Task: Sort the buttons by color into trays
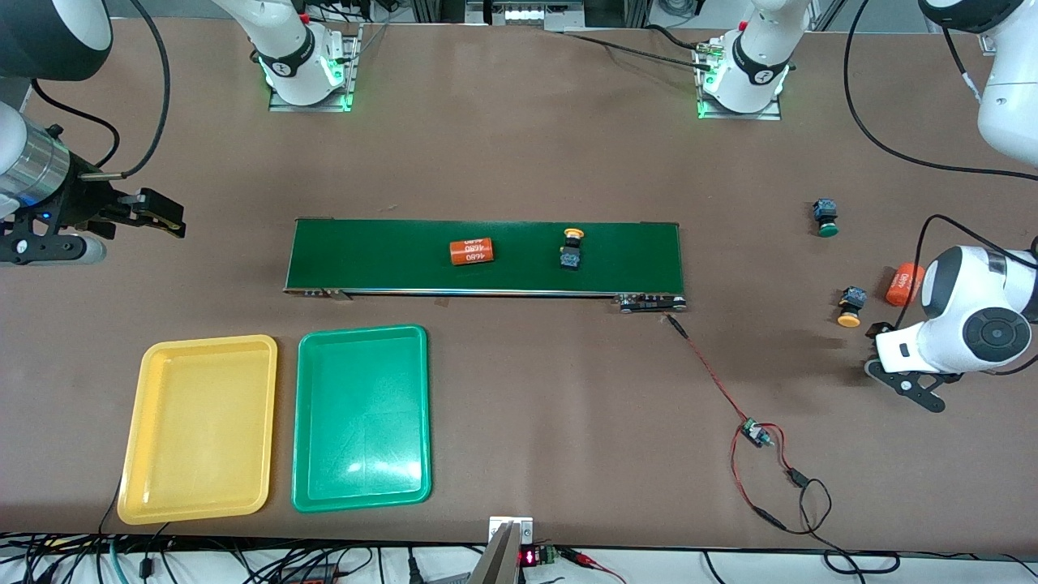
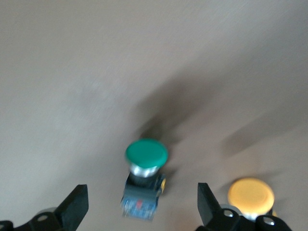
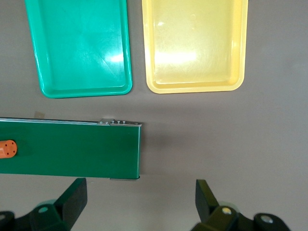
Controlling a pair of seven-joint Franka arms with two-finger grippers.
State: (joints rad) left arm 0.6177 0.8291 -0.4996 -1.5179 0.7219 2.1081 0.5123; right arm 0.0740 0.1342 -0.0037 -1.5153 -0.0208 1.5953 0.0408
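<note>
Between the spread fingers of the left claw point(image 2: 139, 207) lies a green button point(image 2: 146, 163), untouched.

Lighting, as I saw it: bright, even, overhead. White glare patches lay inside the green tray point(image 1: 362, 418). Soft arm shadows fell on the table point(image 1: 519, 154). My left wrist view was motion-blurred.

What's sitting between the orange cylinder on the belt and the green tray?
Only the conveyor belt surface and bare table lie between the orange cylinder and green tray, as the front view shows.
</note>
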